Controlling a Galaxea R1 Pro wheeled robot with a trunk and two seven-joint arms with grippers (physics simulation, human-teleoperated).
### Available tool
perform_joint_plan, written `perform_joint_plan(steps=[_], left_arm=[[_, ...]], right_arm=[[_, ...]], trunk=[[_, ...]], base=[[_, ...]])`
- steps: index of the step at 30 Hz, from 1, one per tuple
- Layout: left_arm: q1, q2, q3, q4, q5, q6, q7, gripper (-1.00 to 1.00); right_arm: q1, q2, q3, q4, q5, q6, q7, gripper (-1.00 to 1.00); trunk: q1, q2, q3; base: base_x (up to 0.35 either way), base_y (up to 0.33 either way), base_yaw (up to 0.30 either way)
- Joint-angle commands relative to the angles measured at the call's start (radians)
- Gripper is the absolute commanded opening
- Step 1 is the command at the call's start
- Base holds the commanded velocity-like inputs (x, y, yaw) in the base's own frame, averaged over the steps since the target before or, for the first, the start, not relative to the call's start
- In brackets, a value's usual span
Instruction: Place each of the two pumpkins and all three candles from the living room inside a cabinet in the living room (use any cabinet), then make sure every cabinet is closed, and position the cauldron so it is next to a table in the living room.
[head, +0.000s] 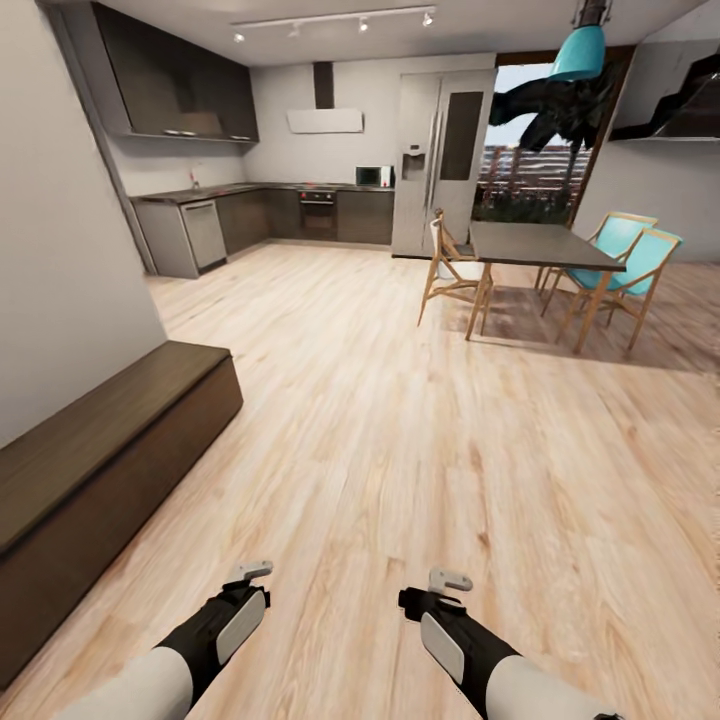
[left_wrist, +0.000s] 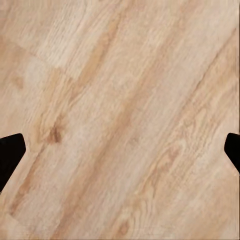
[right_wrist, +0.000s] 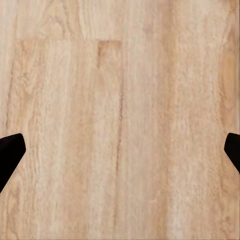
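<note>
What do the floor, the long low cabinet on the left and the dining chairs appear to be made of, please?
The floor looks like light wood planks with a matte finish: grain and board seams show. The cabinet seems dark brown wood or veneer, with faint grain on top. The chairs appear to have pale wooden frames with teal seats, perhaps plastic or fabric.

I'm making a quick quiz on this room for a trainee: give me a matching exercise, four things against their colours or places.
Things:
1. cabinet
2. dining chairs
3. fridge
4. left gripper

Descriptions:
A. turquoise seats on light wood legs
B. long, low and dark brown, along the wall at the left
C. open, above bare plank floor
D. tall and grey, at the far wall

Pairs: 1-B, 2-A, 3-D, 4-C
</note>
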Motion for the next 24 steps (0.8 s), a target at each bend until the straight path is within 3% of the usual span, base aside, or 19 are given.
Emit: perform_joint_plan(steps=[1,18,24], left_arm=[[-0.001,0.001,-0.007,-0.002,0.005,0.004,0.007,1.0],[-0.001,0.001,-0.012,-0.002,0.005,0.004,0.007,1.0],[-0.001,0.001,-0.017,-0.002,0.005,0.004,0.007,1.0]], right_arm=[[-0.001,0.0,0.008,-0.001,-0.004,0.004,-0.007,1.0],[-0.001,0.0,0.008,-0.001,-0.004,-0.008,-0.008,1.0],[-0.001,-0.002,0.009,0.0,-0.004,-0.024,-0.009,1.0]], trunk=[[0.001,0.0,-0.001],[0.001,0.0,-0.001],[0.001,0.0,-0.002]], base=[[0.329,0.0,-0.261],[0.329,-0.039,-0.275],[0.329,-0.001,-0.08]])
